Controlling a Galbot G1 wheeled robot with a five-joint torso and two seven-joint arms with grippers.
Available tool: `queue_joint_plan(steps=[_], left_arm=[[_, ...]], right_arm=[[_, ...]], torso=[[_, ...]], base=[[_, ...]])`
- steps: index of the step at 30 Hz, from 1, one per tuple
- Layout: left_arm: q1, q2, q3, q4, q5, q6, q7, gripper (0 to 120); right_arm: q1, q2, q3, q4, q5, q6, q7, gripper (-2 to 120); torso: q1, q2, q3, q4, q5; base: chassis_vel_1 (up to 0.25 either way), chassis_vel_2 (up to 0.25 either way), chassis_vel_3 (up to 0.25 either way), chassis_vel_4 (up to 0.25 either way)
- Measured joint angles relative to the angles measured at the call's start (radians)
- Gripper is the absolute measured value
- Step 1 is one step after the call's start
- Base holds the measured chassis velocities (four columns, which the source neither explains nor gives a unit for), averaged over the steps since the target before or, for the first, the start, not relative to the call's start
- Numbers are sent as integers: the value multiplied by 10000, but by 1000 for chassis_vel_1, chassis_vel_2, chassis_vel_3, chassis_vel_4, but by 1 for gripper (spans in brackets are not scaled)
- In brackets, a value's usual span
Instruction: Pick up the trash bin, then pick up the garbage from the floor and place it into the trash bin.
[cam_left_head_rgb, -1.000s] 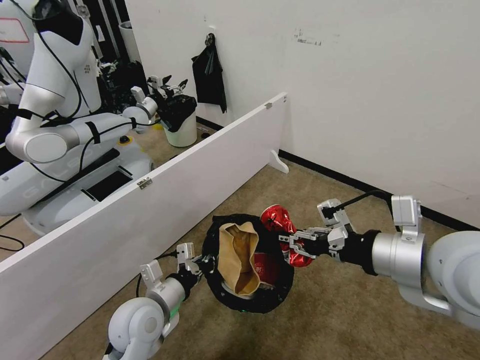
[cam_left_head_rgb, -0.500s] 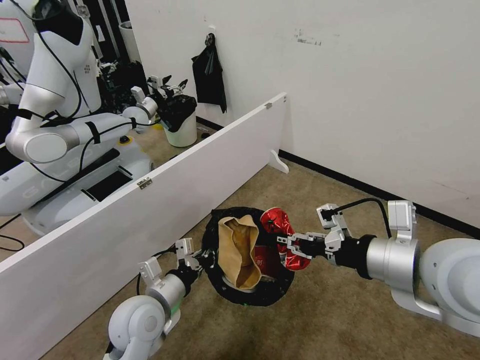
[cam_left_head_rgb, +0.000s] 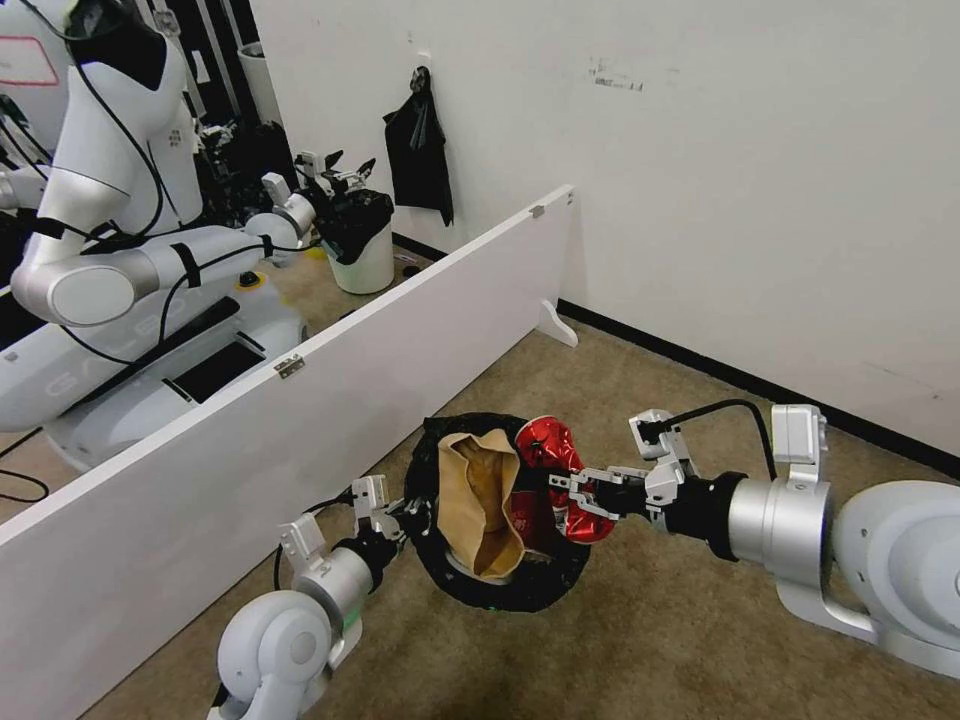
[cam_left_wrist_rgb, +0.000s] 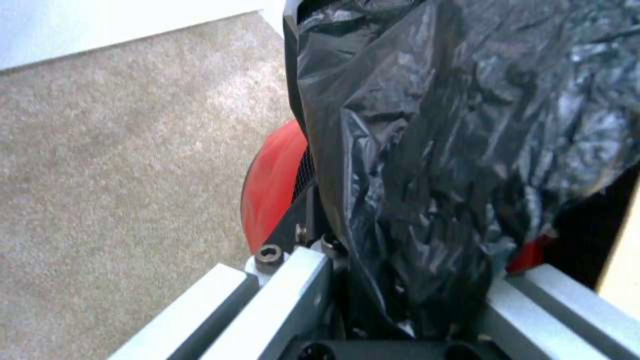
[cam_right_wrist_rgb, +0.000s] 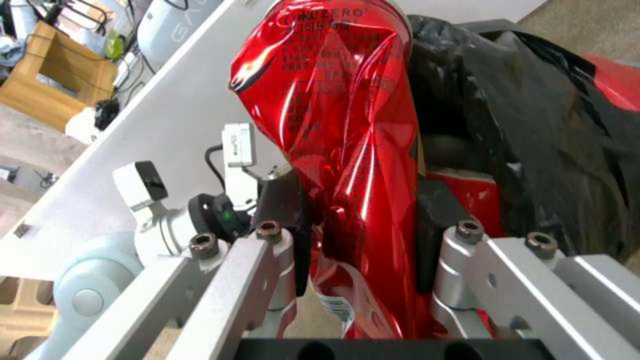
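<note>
My left gripper (cam_left_head_rgb: 405, 520) is shut on the left rim of the trash bin (cam_left_head_rgb: 500, 595) and holds it off the carpet. The left wrist view shows the bin's crinkly black liner (cam_left_wrist_rgb: 453, 150) and red body (cam_left_wrist_rgb: 273, 195) pinched in the left gripper (cam_left_wrist_rgb: 407, 285). A tan paper bag (cam_left_head_rgb: 480, 500) stands inside the bin. From the right, my right gripper (cam_left_head_rgb: 562, 495) is shut on a crushed red can (cam_left_head_rgb: 548, 455), which hangs over the bin's right rim. In the right wrist view the can (cam_right_wrist_rgb: 340, 125) sits upright in the right gripper (cam_right_wrist_rgb: 363, 235).
A long white partition board (cam_left_head_rgb: 300, 400) runs along the left. Behind it stand another robot (cam_left_head_rgb: 100, 250) and a white bin with a black liner (cam_left_head_rgb: 365, 265). A black bag (cam_left_head_rgb: 420, 150) hangs on the white wall. Bare carpet (cam_left_head_rgb: 650, 650) lies at the front right.
My right gripper has kept the red can over the bin's right rim, barely moving. The left gripper raised the bin slightly.
</note>
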Motion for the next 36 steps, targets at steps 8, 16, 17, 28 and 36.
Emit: queue_joint_plan(steps=[8,16,17,28,36], left_arm=[[45,-70,60,-1,79,5,-1,0],[114,-160,141,-6,146,33,43,0],[114,-160,141,-6,146,33,43,0],[71,-307,184,21,218,35,52,0],[61,-351,212,36,240,38,58,0]], right_arm=[[-116,99,-49,-63,-293,-76,-82,26],[-186,206,-104,-130,-498,-184,-157,26],[-186,206,-104,-130,-498,-184,-157,26],[-468,207,-89,-137,-745,-349,-223,26],[-444,172,-94,-139,-794,-451,-259,26]], torso=[[0,0,0,0,0],[0,0,0,1,0],[0,0,0,1,0],[0,0,0,0,0],[0,0,0,0,0]], base=[[0,0,0,0],[0,0,0,0],[0,0,0,0],[0,0,0,0],[0,0,0,0]])
